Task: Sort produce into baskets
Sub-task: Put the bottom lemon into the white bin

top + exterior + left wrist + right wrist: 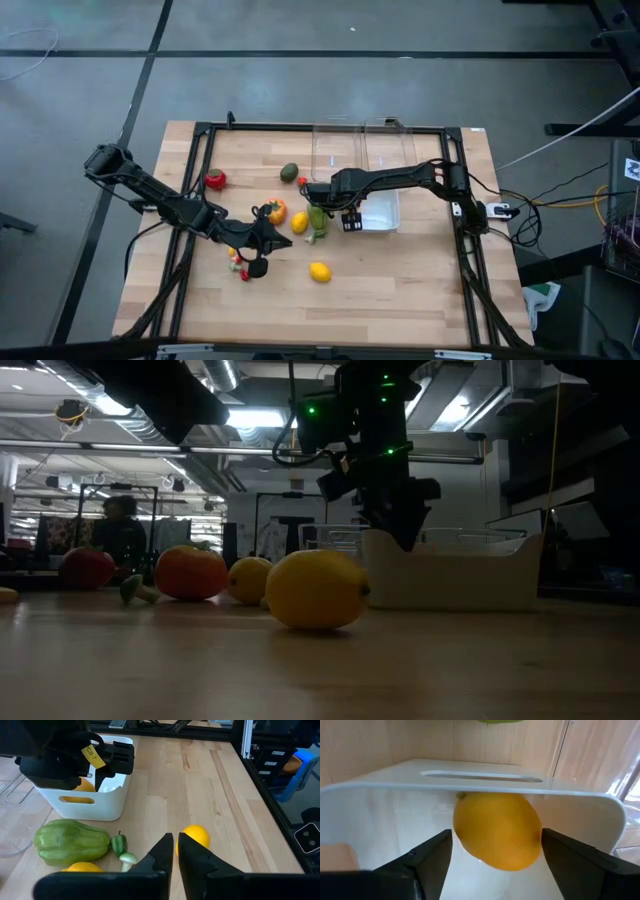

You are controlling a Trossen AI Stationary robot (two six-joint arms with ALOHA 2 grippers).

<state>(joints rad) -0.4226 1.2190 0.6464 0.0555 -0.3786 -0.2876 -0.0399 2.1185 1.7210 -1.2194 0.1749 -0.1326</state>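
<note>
My right gripper [492,852] is open, low inside the whitish tub [383,214], at its left end. A yellow lemon [497,830] lies in the tub against its wall [470,787]; my fingers stand on either side of it, apart from it. My left gripper [175,851] is shut and empty, high over the table near a second lemon [196,836], which shows in the high view [320,271]. A long green ribbed piece [72,841] lies beside the tub. Two clear tubs [340,150] [392,148] stand behind it.
Loose on the table: a third lemon [299,222], an orange round piece [275,211], a red one [215,180], a dark green one [289,172], tiny bits [238,265], and a small green pepper [119,844]. A black frame [330,127] edges the table.
</note>
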